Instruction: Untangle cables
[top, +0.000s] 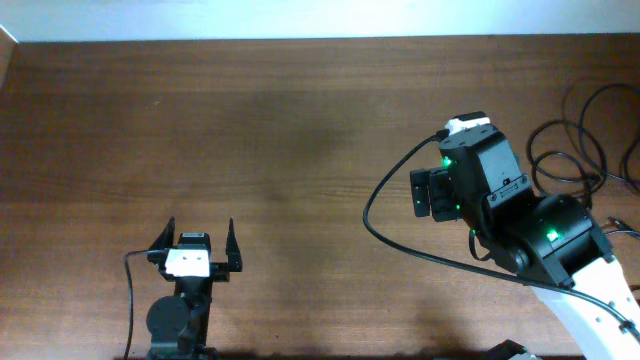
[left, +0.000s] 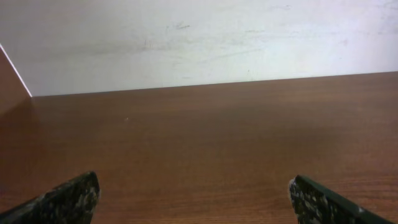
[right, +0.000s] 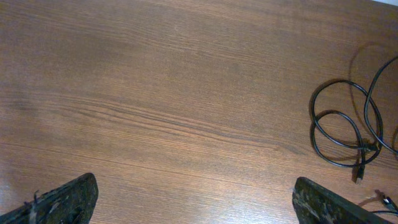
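Note:
The cables (top: 568, 152) are thin black cords in loose overlapping loops at the table's far right edge. In the right wrist view, the cables (right: 339, 129) show as two joined loops with a small plug end at the lower right. My right gripper (right: 193, 194) is open and empty above bare wood, left of the cables and apart from them. In the overhead view, the right gripper (top: 428, 193) hangs under its arm at mid right. My left gripper (top: 197, 240) is open and empty near the front left. In the left wrist view (left: 193, 196) it faces bare table and wall.
The wooden table (top: 280, 130) runs to a white wall (left: 199, 37) at the back. A thicker black cable (top: 372, 212) from the right arm arcs over the table left of that arm. The right arm's body (top: 545, 240) stands at the front right.

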